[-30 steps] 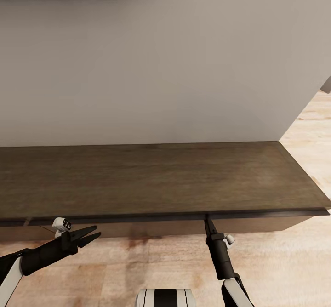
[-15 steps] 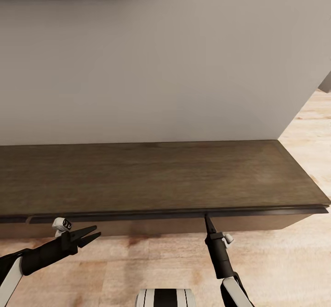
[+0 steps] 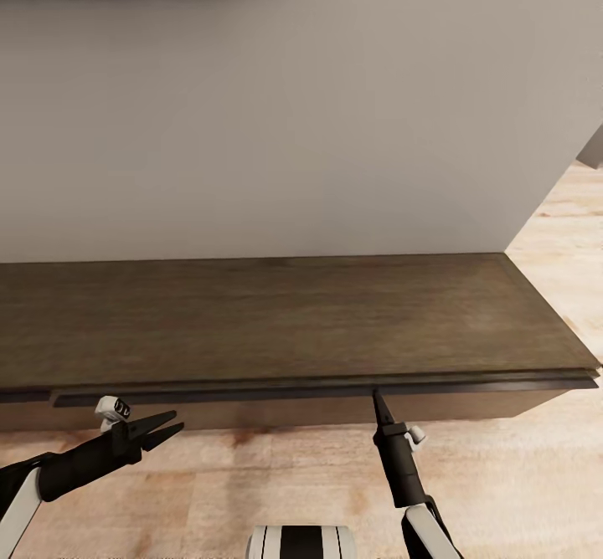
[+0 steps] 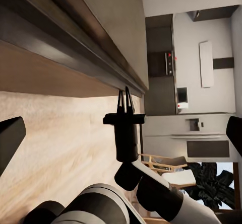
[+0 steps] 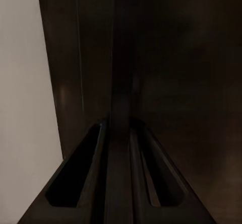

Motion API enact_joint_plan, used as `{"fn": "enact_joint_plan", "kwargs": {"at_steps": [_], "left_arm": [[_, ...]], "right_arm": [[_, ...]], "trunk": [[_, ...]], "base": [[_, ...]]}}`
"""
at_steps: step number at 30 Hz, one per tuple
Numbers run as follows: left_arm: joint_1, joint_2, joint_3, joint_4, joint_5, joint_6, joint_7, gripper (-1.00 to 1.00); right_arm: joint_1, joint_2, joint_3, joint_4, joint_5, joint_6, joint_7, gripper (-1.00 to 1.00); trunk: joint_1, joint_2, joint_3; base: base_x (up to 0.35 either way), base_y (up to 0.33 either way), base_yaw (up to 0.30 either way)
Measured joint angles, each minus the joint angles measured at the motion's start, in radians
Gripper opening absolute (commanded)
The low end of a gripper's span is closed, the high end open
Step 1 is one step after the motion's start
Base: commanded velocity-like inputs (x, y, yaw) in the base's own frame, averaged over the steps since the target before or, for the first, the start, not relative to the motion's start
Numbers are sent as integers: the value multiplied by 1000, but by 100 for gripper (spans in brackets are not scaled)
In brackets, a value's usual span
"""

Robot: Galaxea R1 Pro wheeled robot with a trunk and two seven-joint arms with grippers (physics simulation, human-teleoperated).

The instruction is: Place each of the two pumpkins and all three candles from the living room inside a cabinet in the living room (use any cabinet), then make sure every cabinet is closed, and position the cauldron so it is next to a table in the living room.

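Cabinet (image 3: 285, 325) edge meets right gripper (image 3: 378, 398) tips.

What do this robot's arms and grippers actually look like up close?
Each arm has glossy white shells with black joints, ending in a matte-black tapered wrist. The left gripper and the right gripper each have two slim, pointed black fingers, like long tweezers. A small white fitting sits beside each wrist. No loose cables show. A white-and-black striped trunk part sits between the arms.
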Motion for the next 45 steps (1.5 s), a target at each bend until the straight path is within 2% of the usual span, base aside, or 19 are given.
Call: {"fn": "enact_joint_plan", "kwargs": {"at_steps": [13,45], "left_arm": [[0,0,0,0,0,0,0,100],[1,0,0,0,0,0,-2,100]], "right_arm": [[0,0,-5,0,0,0,0,-100],[0,0,-9,-1,0,1,0,-100]], "trunk": [[0,0,0],[0,0,0]], "base": [[-268,0,0],[-111,0,0]]}}
